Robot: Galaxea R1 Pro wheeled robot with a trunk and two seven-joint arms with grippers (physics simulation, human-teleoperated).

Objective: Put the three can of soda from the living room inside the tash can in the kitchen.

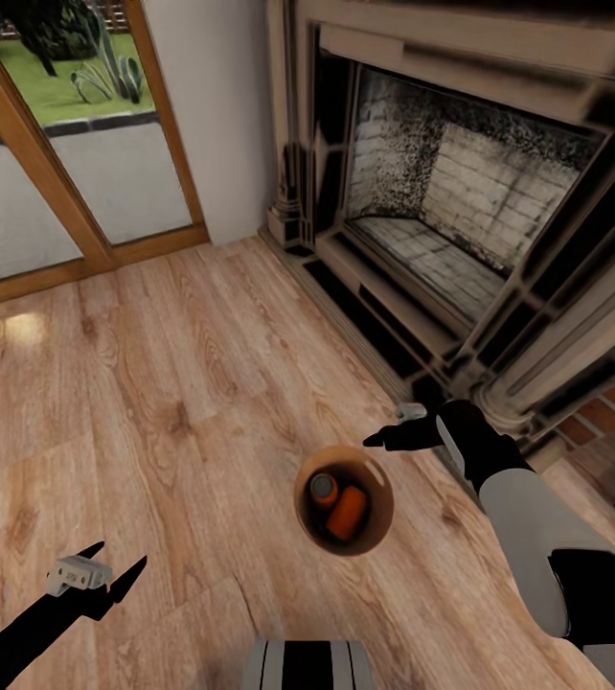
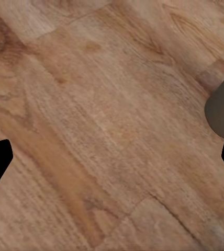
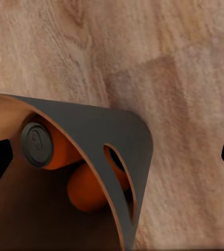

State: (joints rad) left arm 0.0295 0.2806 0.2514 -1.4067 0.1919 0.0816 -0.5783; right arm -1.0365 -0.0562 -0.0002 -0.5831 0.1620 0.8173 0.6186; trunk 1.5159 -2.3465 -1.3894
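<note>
Cans in the bin by the fireplace

No writing can be read on either can. Two orange cans lie inside the trash can, which stands on the plank floor near the fireplace hearth edge. Right gripper hangs just beside the bin's rim, fingers apart, holding nothing. Left gripper hovers over bare floor, well apart from the bin, spread wide and empty.

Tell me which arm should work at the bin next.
Right, probably. The right gripper hangs open beside the bin holding two orange cans; the left gripper is open farther off.
</note>
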